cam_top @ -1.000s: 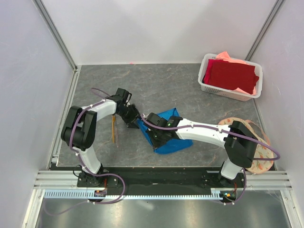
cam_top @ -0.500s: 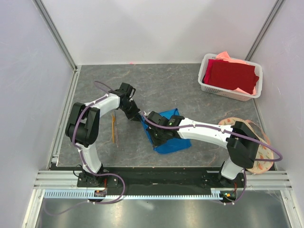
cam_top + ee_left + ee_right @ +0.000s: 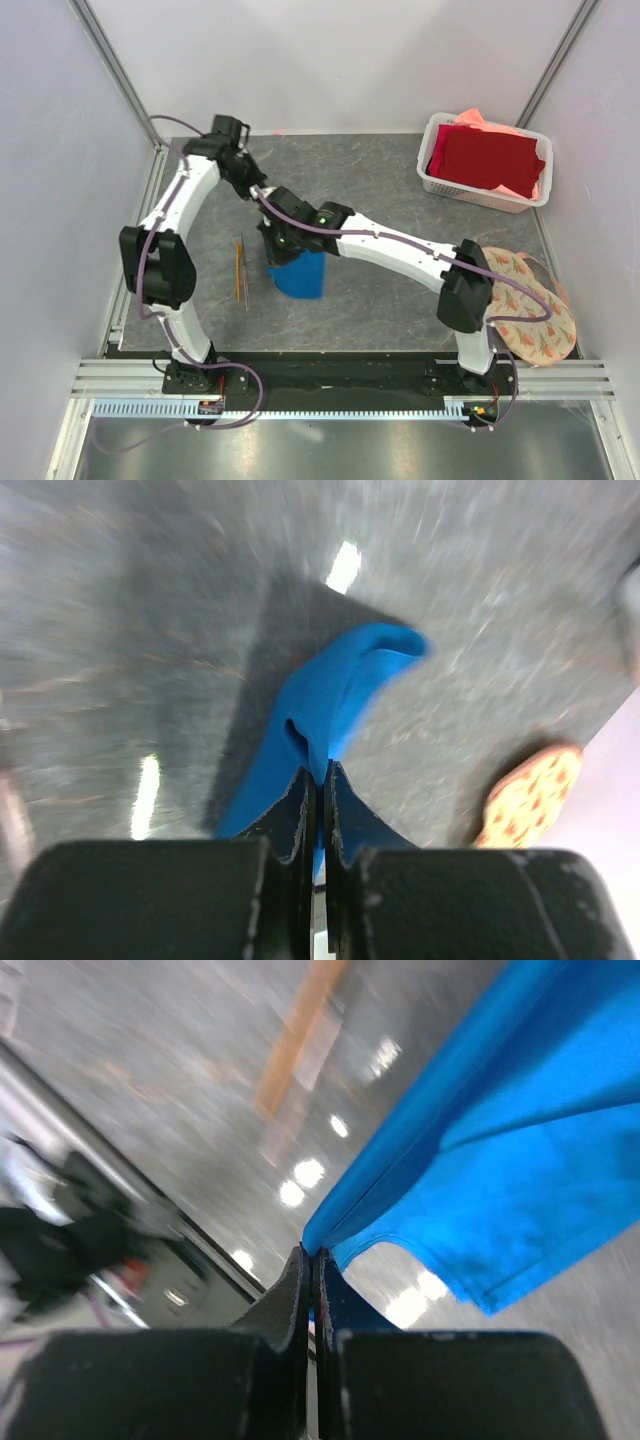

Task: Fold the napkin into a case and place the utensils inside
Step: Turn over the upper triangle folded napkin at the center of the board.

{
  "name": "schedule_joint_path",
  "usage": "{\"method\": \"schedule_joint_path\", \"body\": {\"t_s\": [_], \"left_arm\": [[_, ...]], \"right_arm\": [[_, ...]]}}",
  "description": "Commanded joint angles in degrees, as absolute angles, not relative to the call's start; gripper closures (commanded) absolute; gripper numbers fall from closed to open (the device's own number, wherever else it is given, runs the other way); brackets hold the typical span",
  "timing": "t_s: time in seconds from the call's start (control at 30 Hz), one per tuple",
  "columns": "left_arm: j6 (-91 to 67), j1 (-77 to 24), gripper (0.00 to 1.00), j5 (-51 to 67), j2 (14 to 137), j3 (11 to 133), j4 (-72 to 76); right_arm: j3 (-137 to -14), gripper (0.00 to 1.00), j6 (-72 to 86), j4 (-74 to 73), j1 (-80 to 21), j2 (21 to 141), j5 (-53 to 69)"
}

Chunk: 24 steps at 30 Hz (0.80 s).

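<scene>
While both arms hold the napkin (image 3: 300, 276) up, left gripper (image 3: 319, 778) and right gripper (image 3: 311, 1256) each have fingers pressed together, pinching a blue edge. Overhead, the cloth hangs bunched at 6 o'clock of the pinches, over the table (image 3: 400, 190), about 8 o'clock of its middle; can't tell if the low end touches. Just at 9 o'clock of it, apart, lie the utensils (image 3: 240, 270), long axis 12-to-6. Right arm is nearer them. My read: fold unfinished; lay it down toward 3 o'clock, clear of the sticks.
</scene>
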<state>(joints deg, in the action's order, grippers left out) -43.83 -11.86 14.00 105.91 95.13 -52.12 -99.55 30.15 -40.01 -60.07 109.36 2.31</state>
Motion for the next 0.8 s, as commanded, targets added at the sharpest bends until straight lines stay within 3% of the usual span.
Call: {"method": "schedule_joint_path", "body": {"t_s": [0.0,0.07,0.17,0.4,0.47,0.77], "left_arm": [[-40.26,-6.86,0.98,7.39,99.15,108.16,-55.1],[-39.55,-6.77,0.98,5.81,98.62,111.87,-55.63],[-39.99,-7.82,0.98,7.02,99.49,115.92,-55.63],[-39.03,-19.13,0.98,2.47,108.71,116.99,-53.98],[-38.85,-21.43,0.98,1.41,112.82,116.89,-52.91],[-41.4,-32.34,0.98,-1.58,122.25,117.33,-47.2]], "right_arm": [[-113.62,1.0,30.23,-42.81,-61.26,115.12,13.26],[-119.17,1.0,31.98,-40.36,-61.26,116.19,17.83],[-113.5,1.0,36.89,-31.17,-60.56,113.74,22.74],[-72.67,1.0,50.42,-0.65,-55.2,98.89,30.84],[-67.0,1.0,51.15,4.54,-54.15,96.17,30.5],[-39.75,1.0,51.94,9.58,-47.38,84.48,29.79]]}}
